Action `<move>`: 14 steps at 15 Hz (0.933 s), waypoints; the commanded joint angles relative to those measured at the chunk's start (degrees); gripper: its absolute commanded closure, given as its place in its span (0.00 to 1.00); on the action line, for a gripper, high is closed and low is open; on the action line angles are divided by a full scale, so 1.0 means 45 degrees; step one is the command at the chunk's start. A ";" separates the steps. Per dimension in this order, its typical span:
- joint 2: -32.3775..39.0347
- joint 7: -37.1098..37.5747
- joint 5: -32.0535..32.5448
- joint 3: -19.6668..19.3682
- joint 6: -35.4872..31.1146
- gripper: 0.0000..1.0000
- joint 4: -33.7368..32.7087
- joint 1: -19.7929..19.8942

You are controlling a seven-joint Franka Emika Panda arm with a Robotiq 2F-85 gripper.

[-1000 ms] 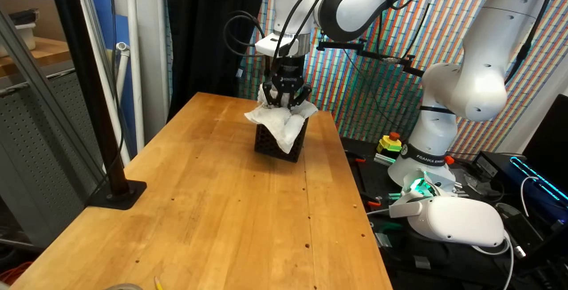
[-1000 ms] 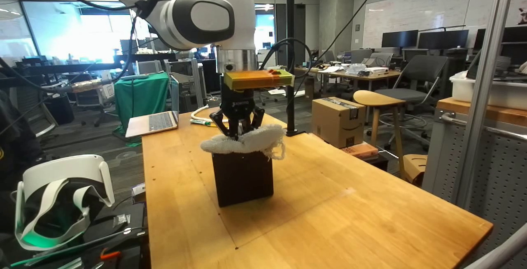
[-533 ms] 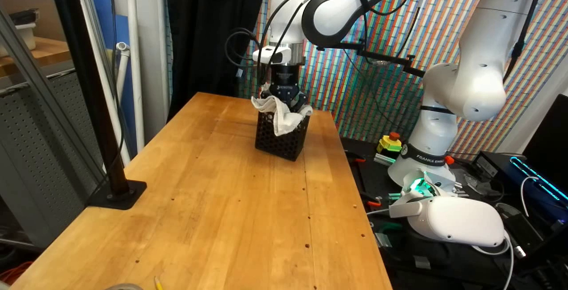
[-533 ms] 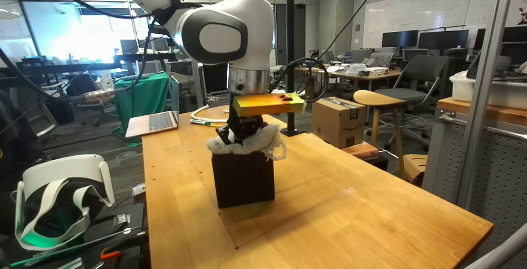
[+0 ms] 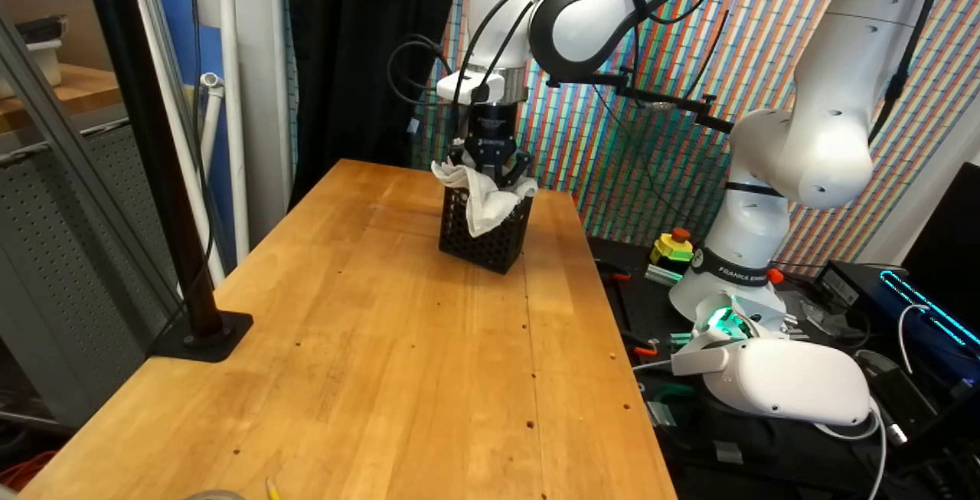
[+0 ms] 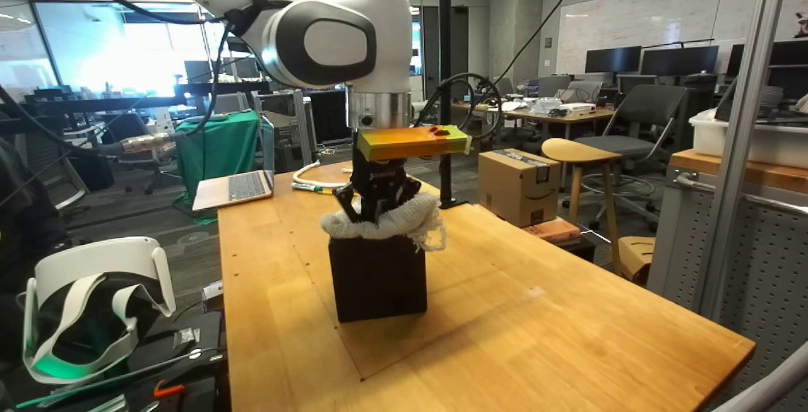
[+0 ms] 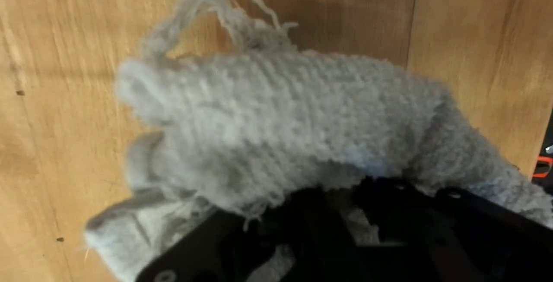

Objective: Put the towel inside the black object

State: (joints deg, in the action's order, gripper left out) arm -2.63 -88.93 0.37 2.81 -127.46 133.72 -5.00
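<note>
The black perforated basket (image 5: 490,249) stands on the wooden table; its solid side (image 6: 380,279) shows in an exterior view. The whitish towel (image 5: 488,207) is bunched at its mouth. One corner hangs down outside the front, and a thick roll (image 6: 410,217) with loose threads hangs over the rim. My gripper (image 5: 496,181) points down into the towel at the mouth, also in an exterior view (image 6: 371,217). In the wrist view the towel (image 7: 293,105) fills the middle, with cloth in the narrow gap of my gripper (image 7: 339,190). The basket is hidden there.
A black pole stands on a base plate (image 5: 204,336) at the table's edge. A laptop (image 6: 245,186) and pale tubing (image 6: 309,175) lie at the far end. A cardboard box (image 6: 519,188) and a white headset (image 5: 796,379) are off the table (image 5: 383,377).
My gripper went down, pressing the towel lower into the basket's mouth, then rose slightly. The hanging corner is shorter than a second ago. The basket has shifted slightly.
</note>
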 commanded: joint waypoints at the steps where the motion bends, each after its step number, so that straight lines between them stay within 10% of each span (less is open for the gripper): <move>1: -0.1446 0.1286 0.1648 0.0344 0.0350 0.39 0.0173 -0.0114; 6: -0.2489 0.2519 0.3137 0.0740 0.0826 0.02 0.0013 -0.0332; 7: -0.2587 0.2700 0.3262 0.0791 0.0887 0.45 0.0008 -0.0387; 9: -0.2583 0.3287 0.3531 0.0911 0.0977 0.41 -0.0026 -0.0444; 14: -0.2400 0.4893 0.3632 0.0922 0.0990 0.80 0.0127 -0.0464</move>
State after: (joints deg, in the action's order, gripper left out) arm -13.22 -71.19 15.60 7.18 -123.80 134.01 -6.73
